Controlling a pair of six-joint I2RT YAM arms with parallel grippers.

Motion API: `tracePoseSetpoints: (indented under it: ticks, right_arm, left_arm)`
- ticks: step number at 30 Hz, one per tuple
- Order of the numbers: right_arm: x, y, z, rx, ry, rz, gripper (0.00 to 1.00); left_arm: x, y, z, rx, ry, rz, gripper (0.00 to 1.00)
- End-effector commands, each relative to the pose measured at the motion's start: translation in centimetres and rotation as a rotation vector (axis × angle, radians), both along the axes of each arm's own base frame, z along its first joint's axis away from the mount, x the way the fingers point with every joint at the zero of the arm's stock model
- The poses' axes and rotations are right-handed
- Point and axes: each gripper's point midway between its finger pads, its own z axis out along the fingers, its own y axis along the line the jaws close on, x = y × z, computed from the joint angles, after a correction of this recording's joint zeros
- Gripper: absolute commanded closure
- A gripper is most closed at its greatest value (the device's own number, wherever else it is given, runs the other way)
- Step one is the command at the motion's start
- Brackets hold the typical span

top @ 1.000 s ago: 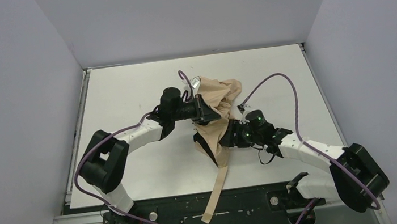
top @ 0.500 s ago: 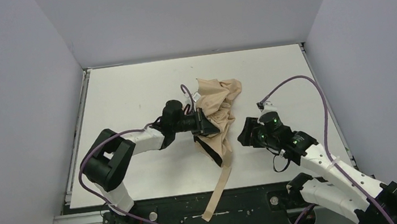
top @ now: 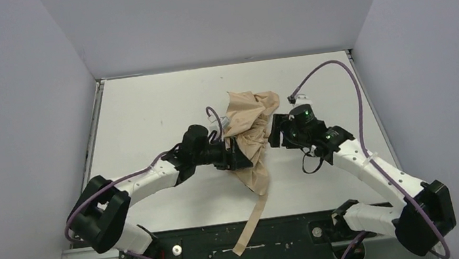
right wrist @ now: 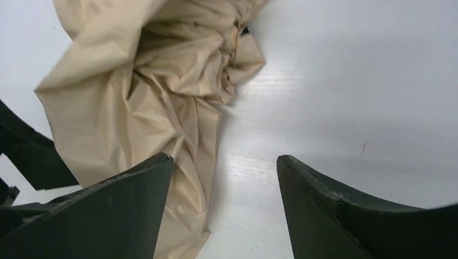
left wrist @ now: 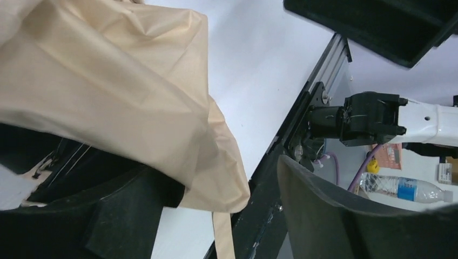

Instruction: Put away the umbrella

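The umbrella (top: 253, 115) lies as a crumpled heap of beige fabric in the middle of the white table (top: 145, 107). Its tan strap (top: 251, 222) trails over the front edge. My left gripper (top: 240, 154) is at the heap's near left side, open. In the left wrist view the fabric (left wrist: 108, 91) drapes over the left finger (left wrist: 124, 221), and the left gripper (left wrist: 221, 172) stands wide. My right gripper (top: 272, 133) is at the heap's right side, open. In the right wrist view the right gripper (right wrist: 221, 159) holds nothing, with fabric (right wrist: 135, 97) beside its left finger. Shaft and handle are hidden.
Grey walls close in the table on three sides. A black rail (top: 227, 242) runs along the front edge under the strap. In the left wrist view the right arm's base (left wrist: 372, 118) and a water bottle (left wrist: 410, 189) show beyond the table edge.
My left gripper has opened and let go of the fabric, and its arm has dropped nearer. My right arm has lifted away from the fabric and opened wider.
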Motion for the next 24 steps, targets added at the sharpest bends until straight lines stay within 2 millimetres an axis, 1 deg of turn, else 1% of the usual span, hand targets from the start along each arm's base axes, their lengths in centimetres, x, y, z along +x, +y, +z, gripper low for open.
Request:
tracePoseSetpoints:
  ticks: [1,3,6,7,10,11,12,15,16,18,21,24]
  right_arm:
    - [4.1,0.6,4.3,-0.031,-0.122,0.109,0.23]
    - [5.6,0.6,5.0,-0.053,-0.122,0.173,0.14]
    - [8.1,1.4,6.0,-0.056,-0.154,0.308,0.02]
    - [9.0,1.9,6.5,-0.045,-0.177,0.36,0.0]
    - [11.5,2.6,6.9,-0.077,-0.186,0.492,0.0]
    - [12.7,3.0,7.7,-0.088,-0.2,0.543,0.0]
    - [13.5,3.7,7.0,-0.086,-0.173,0.607,0.0]
    - [15.5,4.6,6.7,-0.116,-0.15,0.756,0.0]
    - [16.1,4.8,6.2,-0.126,-0.129,0.787,0.0]
    - [17.2,5.1,5.7,-0.137,-0.112,0.824,0.0]
    - [18.0,6.0,4.5,-0.147,-0.086,0.886,0.0]
    - [18.0,6.7,2.9,-0.168,-0.058,0.944,0.0]
  left_arm:
    - [1.3,2.1,1.9,0.08,-0.1,0.038,0.28]
    - [1.7,3.3,2.2,0.108,-0.118,0.064,0.28]
    - [1.8,5.0,2.0,0.167,-0.129,0.093,0.28]
    - [1.9,5.3,1.9,0.184,-0.136,0.097,0.28]
    - [1.9,5.8,1.5,0.234,-0.135,0.089,0.29]
    - [1.9,5.7,1.5,0.239,-0.135,0.084,0.3]
    - [1.8,5.7,1.4,0.241,-0.135,0.079,0.31]
    - [1.7,5.4,0.7,0.25,-0.138,0.067,0.33]
    - [1.8,5.4,0.4,0.261,-0.138,0.066,0.33]
    - [1.9,5.2,-0.4,0.282,-0.126,0.065,0.35]
    - [2.4,4.9,-1.3,0.302,-0.114,0.079,0.37]
    - [3.1,4.9,-2.2,0.327,-0.092,0.112,0.39]
